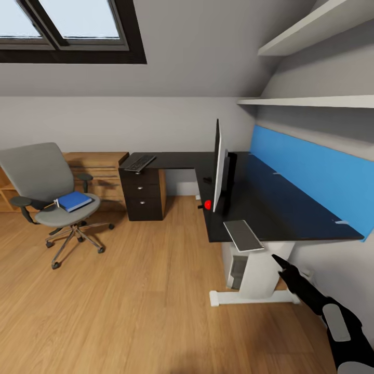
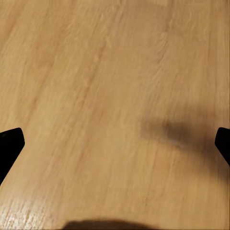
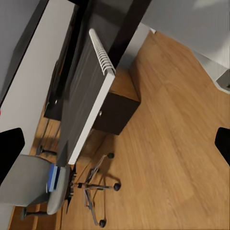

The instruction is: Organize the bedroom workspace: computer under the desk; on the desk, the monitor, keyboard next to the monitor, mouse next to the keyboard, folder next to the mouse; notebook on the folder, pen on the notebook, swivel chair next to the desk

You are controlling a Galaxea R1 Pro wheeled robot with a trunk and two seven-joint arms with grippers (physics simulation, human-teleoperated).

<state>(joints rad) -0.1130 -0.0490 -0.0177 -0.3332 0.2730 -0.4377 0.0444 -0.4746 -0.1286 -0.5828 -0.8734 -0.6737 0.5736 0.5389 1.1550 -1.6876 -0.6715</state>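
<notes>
Right gripper [image 1: 283, 261] sits low beside the desk [image 1: 280, 218], fingers spread wide with nothing between them, just under the grey notebook [image 1: 242, 235] overhanging the front edge. My read: lift and close on that overhang squarely. Its base, the blue folder [image 1: 74, 200], waits on the swivel chair [image 1: 49, 187], well apart.
</notes>
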